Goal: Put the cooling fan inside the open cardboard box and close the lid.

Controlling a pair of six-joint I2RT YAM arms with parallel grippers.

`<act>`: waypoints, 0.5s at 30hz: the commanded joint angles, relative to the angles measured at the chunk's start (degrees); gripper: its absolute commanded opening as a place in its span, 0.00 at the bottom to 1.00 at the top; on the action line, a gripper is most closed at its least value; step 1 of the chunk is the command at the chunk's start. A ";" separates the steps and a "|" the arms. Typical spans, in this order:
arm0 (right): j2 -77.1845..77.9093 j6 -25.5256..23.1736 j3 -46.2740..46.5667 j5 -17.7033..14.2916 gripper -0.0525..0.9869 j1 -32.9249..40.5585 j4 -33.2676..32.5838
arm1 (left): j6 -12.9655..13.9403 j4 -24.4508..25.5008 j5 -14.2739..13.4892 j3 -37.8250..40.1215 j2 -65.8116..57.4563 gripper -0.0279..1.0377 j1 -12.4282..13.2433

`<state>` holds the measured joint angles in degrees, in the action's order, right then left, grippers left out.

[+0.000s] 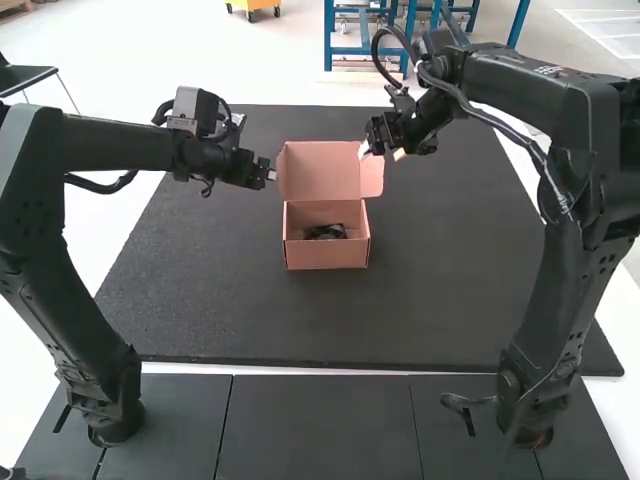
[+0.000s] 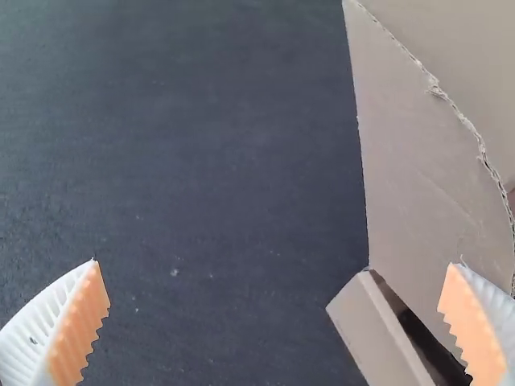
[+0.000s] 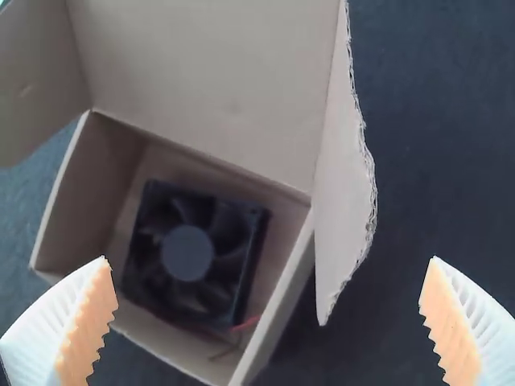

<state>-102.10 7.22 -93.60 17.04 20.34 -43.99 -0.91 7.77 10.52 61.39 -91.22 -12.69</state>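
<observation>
Ribbed, orange-padded left tool (image 1: 264,172) and right tool (image 1: 373,141), both open, beside cardboard box (image 1: 326,250); square black fan (image 3: 189,253) inside.

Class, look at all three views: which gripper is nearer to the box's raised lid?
Left. The left gripper sits at the left edge of the lid, with cardboard between its open jaws. The right gripper hangs open off the lid's upper right corner, seemingly a little farther off.
</observation>
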 commanded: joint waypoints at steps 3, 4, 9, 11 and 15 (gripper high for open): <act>-1.25 -0.98 -2.02 2.74 0.88 -0.83 -0.75 | -0.24 0.05 0.64 1.98 -0.89 0.93 -0.32; -1.43 -1.07 -2.02 3.18 0.88 -0.83 -0.75 | -0.24 0.05 0.64 1.98 -0.89 0.94 -0.32; -2.49 -1.77 -2.29 3.79 0.87 -0.91 -0.66 | -0.24 0.49 0.64 1.98 -0.80 0.94 -0.32; -3.19 -1.86 -2.46 3.79 0.85 -0.83 -0.57 | -0.24 0.76 0.64 1.98 -0.80 0.93 -0.32; -4.33 -2.04 -3.08 3.79 0.82 -0.91 -0.40 | -0.24 0.84 0.64 1.98 -0.71 0.93 -0.32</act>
<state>-106.32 5.80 -93.69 19.77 20.34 -44.51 -0.93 8.80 10.52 61.39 -91.22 -12.78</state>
